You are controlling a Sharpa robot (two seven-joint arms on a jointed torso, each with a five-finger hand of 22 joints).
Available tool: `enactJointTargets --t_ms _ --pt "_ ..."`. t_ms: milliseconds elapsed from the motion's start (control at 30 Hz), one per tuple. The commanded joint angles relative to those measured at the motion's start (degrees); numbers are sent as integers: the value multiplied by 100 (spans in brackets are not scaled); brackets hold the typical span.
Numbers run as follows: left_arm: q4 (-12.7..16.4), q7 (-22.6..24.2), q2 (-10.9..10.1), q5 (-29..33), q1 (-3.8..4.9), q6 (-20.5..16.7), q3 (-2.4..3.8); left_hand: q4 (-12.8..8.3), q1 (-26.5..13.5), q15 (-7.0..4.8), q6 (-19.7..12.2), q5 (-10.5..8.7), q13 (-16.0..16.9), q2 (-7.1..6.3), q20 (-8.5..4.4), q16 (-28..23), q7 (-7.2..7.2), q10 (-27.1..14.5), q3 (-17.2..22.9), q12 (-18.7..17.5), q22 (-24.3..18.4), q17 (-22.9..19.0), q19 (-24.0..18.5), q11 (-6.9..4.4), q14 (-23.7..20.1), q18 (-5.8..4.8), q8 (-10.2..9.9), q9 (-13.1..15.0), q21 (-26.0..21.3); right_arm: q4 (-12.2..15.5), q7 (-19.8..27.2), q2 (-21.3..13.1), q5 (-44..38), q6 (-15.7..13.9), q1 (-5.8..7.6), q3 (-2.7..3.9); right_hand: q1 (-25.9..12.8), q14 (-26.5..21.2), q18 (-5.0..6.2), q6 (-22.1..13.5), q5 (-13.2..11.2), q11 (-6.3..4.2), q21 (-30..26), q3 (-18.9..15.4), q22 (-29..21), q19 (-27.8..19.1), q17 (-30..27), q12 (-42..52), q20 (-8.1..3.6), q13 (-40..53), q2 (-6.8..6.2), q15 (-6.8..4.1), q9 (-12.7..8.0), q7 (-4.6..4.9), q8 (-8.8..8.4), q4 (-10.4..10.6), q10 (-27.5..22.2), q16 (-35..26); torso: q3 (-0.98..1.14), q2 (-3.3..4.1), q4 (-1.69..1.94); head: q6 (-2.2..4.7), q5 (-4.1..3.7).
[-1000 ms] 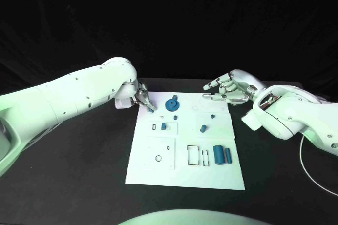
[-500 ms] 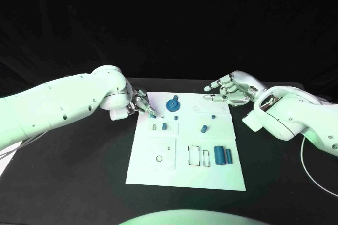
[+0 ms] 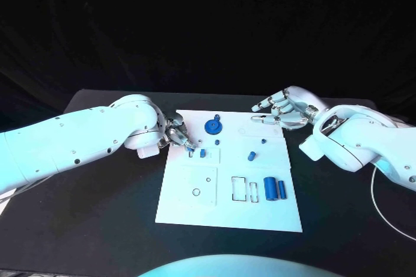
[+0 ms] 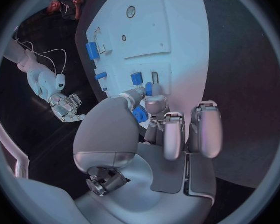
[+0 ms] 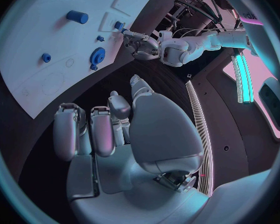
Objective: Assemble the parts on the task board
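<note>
While the left hand (image 3: 176, 134) pinches a small blue block (image 3: 190, 148) over the white rectangular task board's (image 3: 229, 214) left edge, the right hand (image 3: 282, 110) hovers empty, fingers apart, at its far-right corner.

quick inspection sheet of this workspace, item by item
surface: black table, bare around the board
job's things: white task board with a blue gear, two blue cylinders and small blue pegs
clutter: nothing seen
hands: left hand pinches a small blue part at the board's left edge; right hand hovers near the far right corner, holding nothing
cables: thin white cable on the table's right
surroundings: black backdrop
</note>
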Motion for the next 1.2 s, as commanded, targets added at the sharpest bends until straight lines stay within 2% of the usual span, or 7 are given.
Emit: enactJointTargets --t_ms 33,467,633,900,1200 --pt "22 128 10 -338 -22 19 0 -752 -37 -32 36 22 41 13 -33 18 -42 58 786 66 867 1508 312 -8 593 15 38 8 17 1 25 2 -27 88 -9 -1 -4 289 93 29 29 -24 -21 -38 -6 -33 39 -3 -13 3 34 -26 8 -3 -3 -11 -22 -19 5 3 -6 -34 8" --pt "-4 -38 27 -441 -48 581 -2 -800 -66 -35 60 44 53 -19 -35 18 -47 73 839 78 878 1508 316 -13 593 13 44 2 26 6 29 -2 -27 87 -15 -2 -4 289 93 29 29 -24 -21 -38 -6 -33 39 -3 -13 3 34 -26 8 -3 -3 -11 -22 -19 12 1 -5 -79 25" --pt "3 -61 22 -446 -49 806 -2 -825 -91 -34 75 71 28 -35 -35 18 -50 73 870 58 869 1508 311 -14 593 15 46 -4 15 6 30 -4 -27 87 -15 -2 -4 289 93 29 29 -24 -21 -38 -6 -33 39 -3 -13 3 34 -26 8 -3 -3 -11 -22 -19 11 -1 -5 -75 26" --pt "7 -87 22 -439 -51 843 -2 -839 -114 -34 87 97 25 -43 -34 18 -52 80 894 56 872 1508 312 -16 593 15 47 -9 16 5 35 -4 -27 80 -15 -2 -4 289 93 29 29 -24 -21 -38 -6 -33 39 -3 -13 3 34 -26 8 -3 -3 -11 -22 -19 12 -2 -3 -82 31" --pt "9 -235 34 -342 -53 722 -2 -846 -133 -35 97 113 16 -43 -34 18 -52 82 911 49 868 1508 309 -16 593 16 48 -12 10 6 37 -4 -27 78 -15 -2 6 289 95 31 33 -25 -28 -47 -16 -37 34 -8 -15 -3 45 -27 8 -3 -3 -15 -25 -25 9 3 -1 -95 34"
